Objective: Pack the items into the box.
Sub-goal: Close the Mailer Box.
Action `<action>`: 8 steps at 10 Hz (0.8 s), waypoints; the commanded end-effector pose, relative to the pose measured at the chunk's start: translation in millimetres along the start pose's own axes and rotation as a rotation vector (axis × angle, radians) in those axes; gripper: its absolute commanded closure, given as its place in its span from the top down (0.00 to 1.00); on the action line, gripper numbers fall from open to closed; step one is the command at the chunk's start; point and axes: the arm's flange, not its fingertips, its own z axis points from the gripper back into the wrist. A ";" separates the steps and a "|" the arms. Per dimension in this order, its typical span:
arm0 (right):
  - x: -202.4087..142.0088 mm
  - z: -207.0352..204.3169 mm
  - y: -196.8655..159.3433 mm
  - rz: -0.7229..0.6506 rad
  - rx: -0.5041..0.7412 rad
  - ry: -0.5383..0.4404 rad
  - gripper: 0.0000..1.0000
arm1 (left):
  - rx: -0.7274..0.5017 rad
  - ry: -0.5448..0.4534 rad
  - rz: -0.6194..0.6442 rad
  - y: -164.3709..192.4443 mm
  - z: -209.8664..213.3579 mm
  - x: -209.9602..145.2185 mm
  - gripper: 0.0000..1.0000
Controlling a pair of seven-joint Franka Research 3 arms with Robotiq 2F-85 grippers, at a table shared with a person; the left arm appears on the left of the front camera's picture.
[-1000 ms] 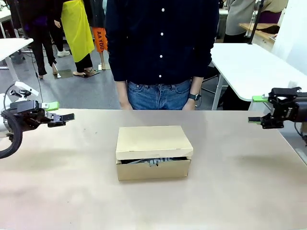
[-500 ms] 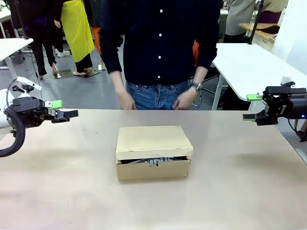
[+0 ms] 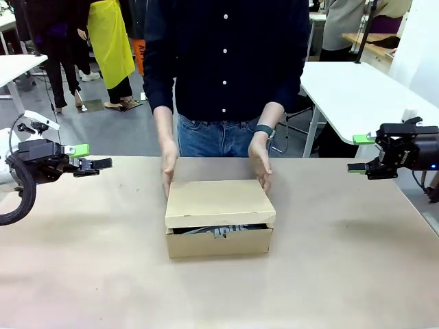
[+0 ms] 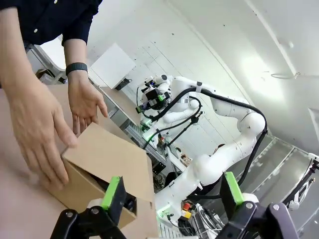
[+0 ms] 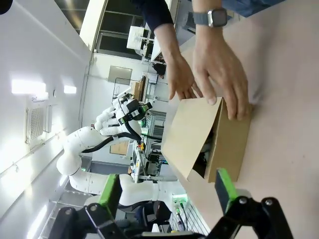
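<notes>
The brown cardboard box (image 3: pixel 218 218) stands mid-table with its lid flap resting almost down, a dark gap left at the front. Through that gap the grey-blue pouch (image 3: pixel 225 231) shows with white lettering. The stapler and the utility knife are hidden. A person's hands (image 3: pixel 260 168) rest on the box's two far corners, also seen in the left wrist view (image 4: pixel 40 127) and the right wrist view (image 5: pixel 222 74). My left gripper (image 3: pixel 86 157) hovers open at the table's left edge, far from the box (image 4: pixel 102 169). My right gripper (image 3: pixel 361 153) hovers open at the right edge, well away from the box (image 5: pixel 209 139).
The tan tabletop (image 3: pixel 343 260) stretches free around the box. The person in a dark shirt (image 3: pixel 226 62) stands at the far side. White tables (image 3: pixel 363 96) stand behind on the right and on the left (image 3: pixel 17 67).
The person's hands have come from their sides down onto the far corners of the box. Both grippers rose slightly earlier and have since held still.
</notes>
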 end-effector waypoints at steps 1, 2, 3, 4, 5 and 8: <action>0.4 0.7 0.9 0.017 0.010 0.002 1.00 | 0.004 -0.003 -0.017 -3.8 -0.1 -3.0 1.00; 0.4 0.7 0.9 0.017 0.010 0.002 1.00 | 0.004 -0.003 -0.017 -3.8 -0.1 -3.0 1.00; 0.4 0.7 0.9 0.017 0.010 0.002 1.00 | 0.004 -0.003 -0.017 -3.8 -0.1 -3.0 1.00; 0.4 0.7 0.9 0.017 0.010 0.002 1.00 | 0.004 -0.003 -0.017 -3.8 -0.1 -3.0 1.00; 0.4 0.7 0.9 0.017 0.010 0.002 1.00 | 0.004 -0.003 -0.017 -3.8 -0.1 -3.0 1.00; 0.4 0.7 0.9 0.017 0.010 0.002 1.00 | 0.004 -0.003 -0.017 -3.8 -0.1 -3.0 1.00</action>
